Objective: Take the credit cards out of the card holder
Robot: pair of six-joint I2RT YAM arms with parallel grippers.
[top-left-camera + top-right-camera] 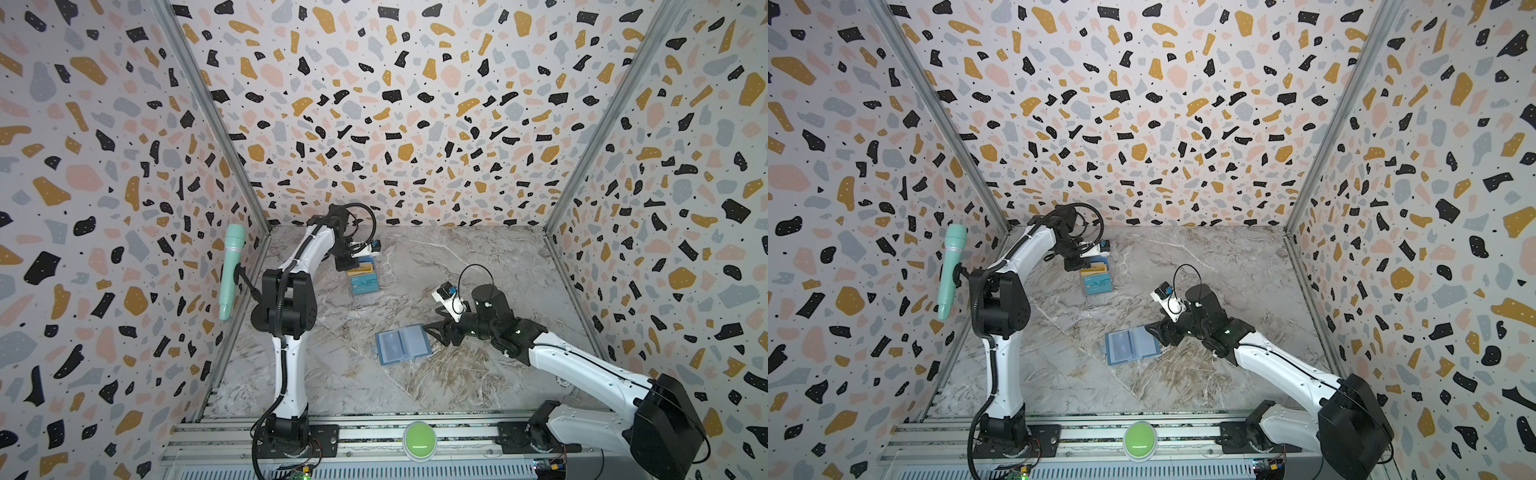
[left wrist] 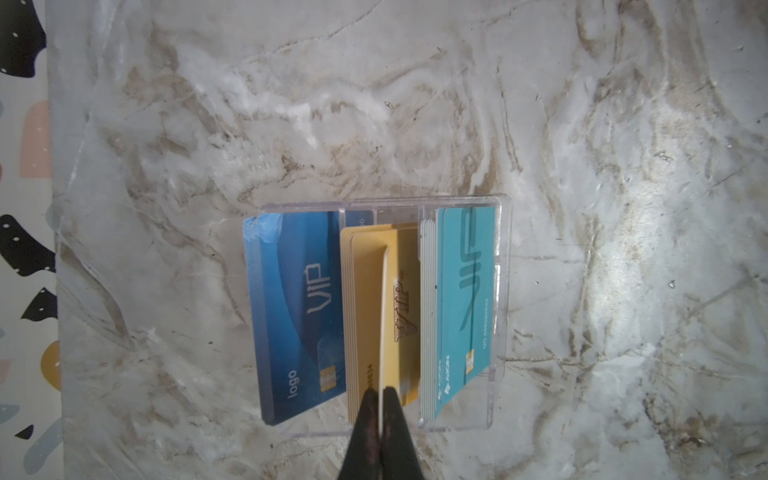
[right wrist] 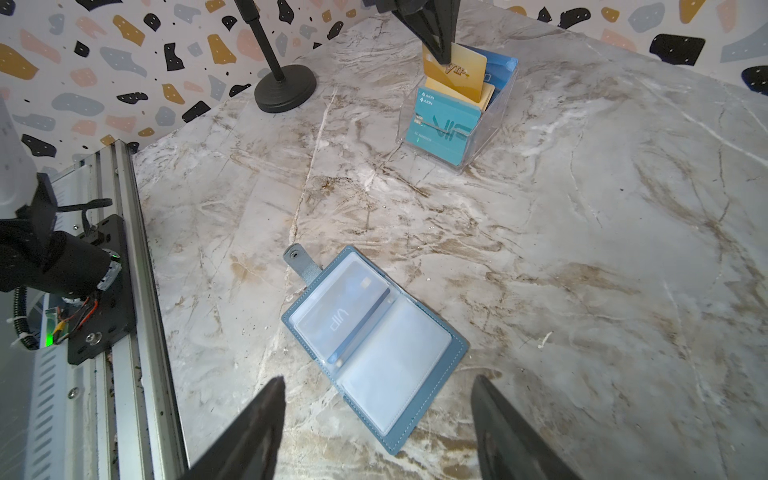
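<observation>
The slate-blue card holder (image 1: 402,344) (image 1: 1132,347) (image 3: 419,399) lies open on the marble table, snap tab outward. One blue credit card (image 3: 345,307) shows inside a clear pocket. My right gripper (image 3: 378,379) (image 1: 434,332) is open, well above the table by the holder's right edge, with nothing between its fingers. At the back left, my left gripper (image 2: 380,392) (image 3: 440,45) (image 1: 347,266) is shut on a golden-yellow card (image 2: 384,311) (image 3: 465,72). It holds the card upright over the middle tier of a clear display rack (image 2: 503,291) (image 1: 365,284).
The rack holds stacks of blue (image 2: 299,316), yellow (image 2: 361,316) and teal cards (image 2: 465,291). A mint-green microphone (image 1: 230,270) hangs on a stand by the left wall, with its round base (image 3: 284,89) on the table. A green button (image 1: 419,440) sits on the front rail.
</observation>
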